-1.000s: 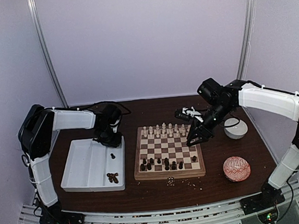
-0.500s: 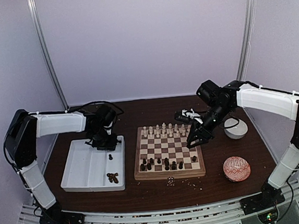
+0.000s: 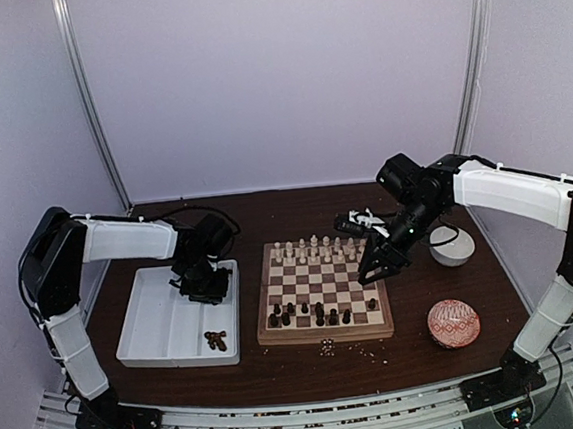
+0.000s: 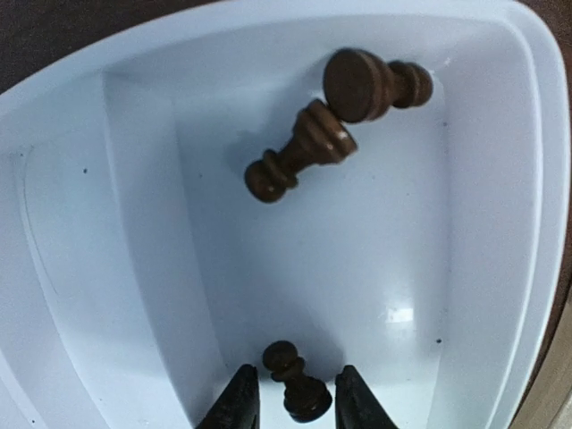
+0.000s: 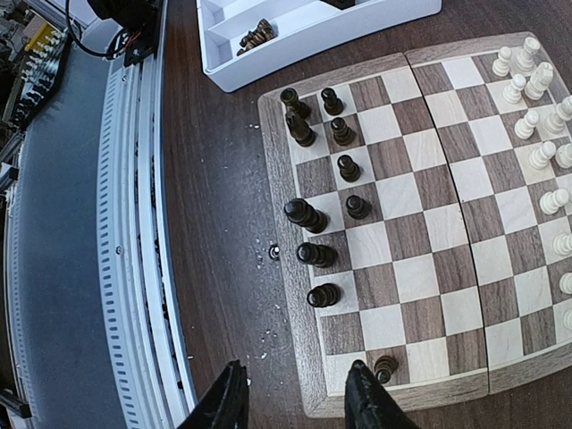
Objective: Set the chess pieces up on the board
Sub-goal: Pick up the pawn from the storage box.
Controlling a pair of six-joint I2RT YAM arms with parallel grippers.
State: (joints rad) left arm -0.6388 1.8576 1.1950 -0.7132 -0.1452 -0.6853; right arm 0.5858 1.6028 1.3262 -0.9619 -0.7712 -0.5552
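Observation:
The board lies mid-table, with cream pieces along its far rows and several dark pieces near its front edge. My left gripper is down inside the white tray, open, its fingers either side of a dark pawn lying on its side, without touching it. Two more dark pieces lie on their sides further along the tray. My right gripper hovers open and empty above the board's right front corner, next to a dark piece one square behind the corner square.
A white bowl and a red patterned bowl sit right of the board. Pale crumbs lie on the table before the board. More dark pieces lie at the tray's near end.
My left gripper has moved across the tray and is now around the dark pawn. My right gripper has barely moved.

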